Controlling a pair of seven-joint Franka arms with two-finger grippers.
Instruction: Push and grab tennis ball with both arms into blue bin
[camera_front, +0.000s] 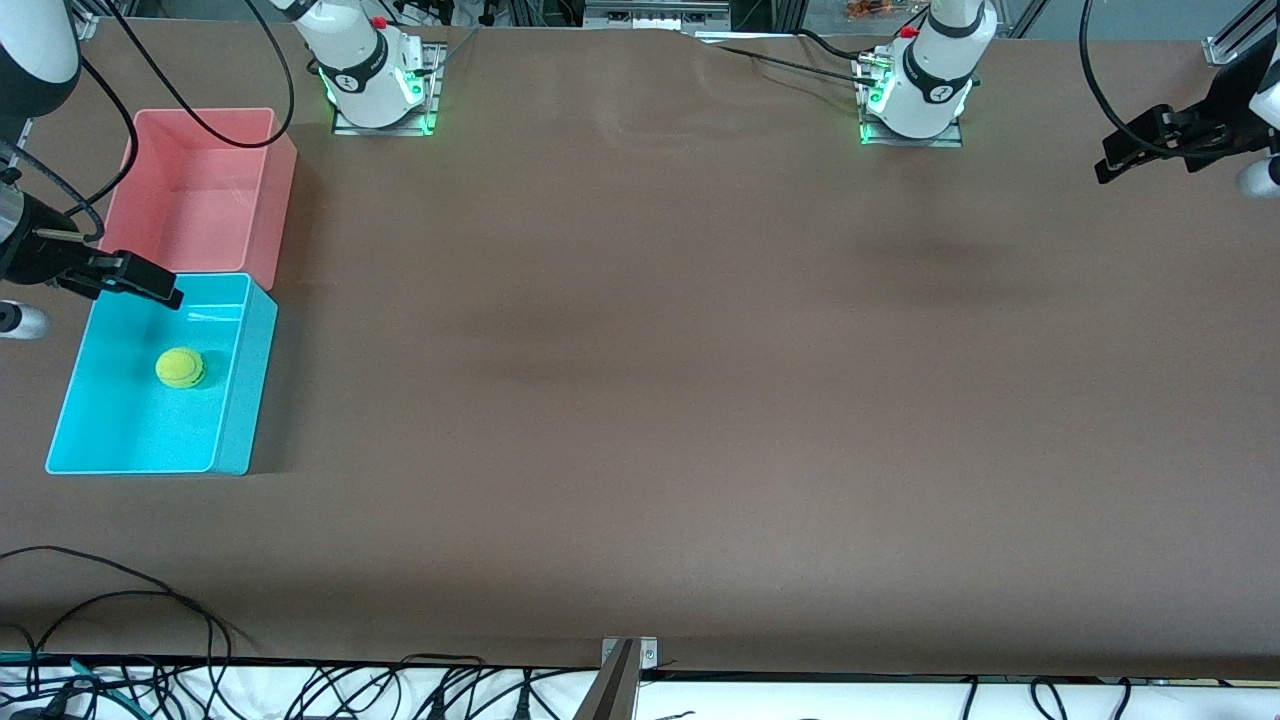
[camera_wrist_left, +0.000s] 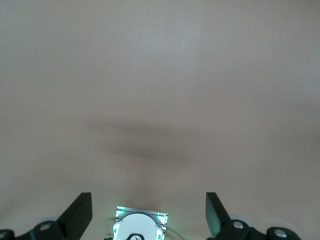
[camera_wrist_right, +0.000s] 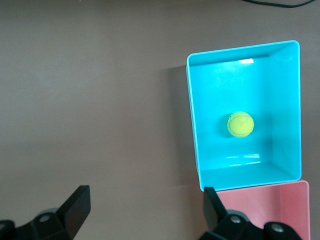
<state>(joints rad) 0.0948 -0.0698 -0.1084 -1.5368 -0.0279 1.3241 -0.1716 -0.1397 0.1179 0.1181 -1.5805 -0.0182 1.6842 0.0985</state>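
Observation:
The tennis ball (camera_front: 180, 367) lies on the floor of the blue bin (camera_front: 250, 400), near its middle. The right wrist view shows the ball (camera_wrist_right: 240, 124) in the blue bin (camera_wrist_right: 195, 125) from above. My right gripper (camera_front: 120, 272) hangs high by the bin's end nearest the pink tub. It is open and empty (camera_wrist_right: 146, 210), with its fingers wide apart over bare table beside the bins. My left gripper (camera_front: 1140, 150) hangs high at the left arm's end of the table, open and empty (camera_wrist_left: 148, 215), over bare table and its own arm's base (camera_wrist_left: 139, 227).
A pink tub (camera_front: 280, 200) stands against the blue bin, farther from the front camera, and is empty; it also shows in the right wrist view (camera_wrist_right: 265, 210). Both arm bases (camera_front: 375, 90) (camera_front: 915, 100) stand at the table's edge. Cables lie along the edge nearest the camera.

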